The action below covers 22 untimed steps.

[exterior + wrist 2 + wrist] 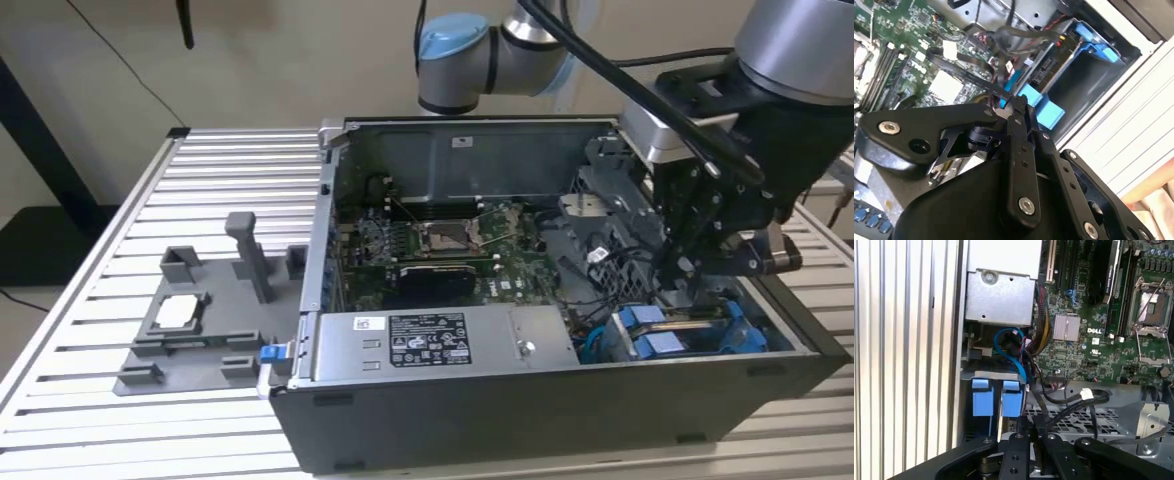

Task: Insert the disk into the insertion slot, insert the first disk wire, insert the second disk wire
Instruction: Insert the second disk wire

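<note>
The gripper is closed on a thin black wire connector just above the disk, which sits in the insertion slot with its blue tabs showing. The loose cables nearby can catch the fingers, or a tilted connector can miss the port and bend.

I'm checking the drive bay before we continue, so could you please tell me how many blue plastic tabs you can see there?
4: two blue tabs at the end nearer the power supply, the other two at the opposite end of the bay. More may be hidden.
</note>
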### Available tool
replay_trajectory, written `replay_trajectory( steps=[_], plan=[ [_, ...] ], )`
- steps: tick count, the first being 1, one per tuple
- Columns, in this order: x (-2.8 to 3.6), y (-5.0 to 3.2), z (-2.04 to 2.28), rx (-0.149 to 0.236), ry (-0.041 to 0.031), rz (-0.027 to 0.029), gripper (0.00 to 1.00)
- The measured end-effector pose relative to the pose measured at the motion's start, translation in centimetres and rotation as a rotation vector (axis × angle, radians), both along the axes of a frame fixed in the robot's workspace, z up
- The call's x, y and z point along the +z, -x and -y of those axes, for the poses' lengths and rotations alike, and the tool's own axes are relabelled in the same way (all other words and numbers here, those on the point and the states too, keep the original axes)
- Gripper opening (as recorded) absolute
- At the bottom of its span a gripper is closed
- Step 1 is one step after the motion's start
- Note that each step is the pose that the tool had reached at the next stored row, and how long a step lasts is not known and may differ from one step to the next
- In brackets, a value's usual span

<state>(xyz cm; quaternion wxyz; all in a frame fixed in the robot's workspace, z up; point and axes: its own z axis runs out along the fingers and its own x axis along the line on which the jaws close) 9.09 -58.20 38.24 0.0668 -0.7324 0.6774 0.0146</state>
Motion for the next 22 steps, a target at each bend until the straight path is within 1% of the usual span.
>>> replay_trajectory(
  steps=[3, 5, 7, 8, 10, 11, 13, 15, 17, 19, 22],
  plan=[
    [-0.22, -0.43, 1.01, 0.000, 0.0000, 0.0000, 0.16],
    [-0.41, -0.78, 1.60, 0.000, 0.0001, 0.0002, 0.16],
    [-0.61, -1.23, 2.02, 0.000, -0.0003, 0.0015, 0.16],
    [-0.65, -1.53, 2.12, 0.000, -0.0017, 0.0026, 0.16],
    [-0.69, -2.09, 2.16, 0.000, -0.0061, 0.0054, 0.16],
    [-0.72, -2.37, 2.16, 0.000, -0.0070, 0.0067, 0.16],
    [-1.00, -2.87, 2.12, 0.000, -0.0077, 0.0071, 0.16],
    [-1.36, -3.13, 2.06, 0.000, -0.0075, 0.0071, 0.16],
    [-1.72, -3.12, 1.93, 0.000, -0.0080, 0.0071, 0.16],
    [-2.08, -3.05, 1.64, 0.000, -0.0083, 0.0075, 0.16],
    [-2.56, -2.84, 0.86, 0.000, -0.0082, 0.0085, 0.16]
  ],
)
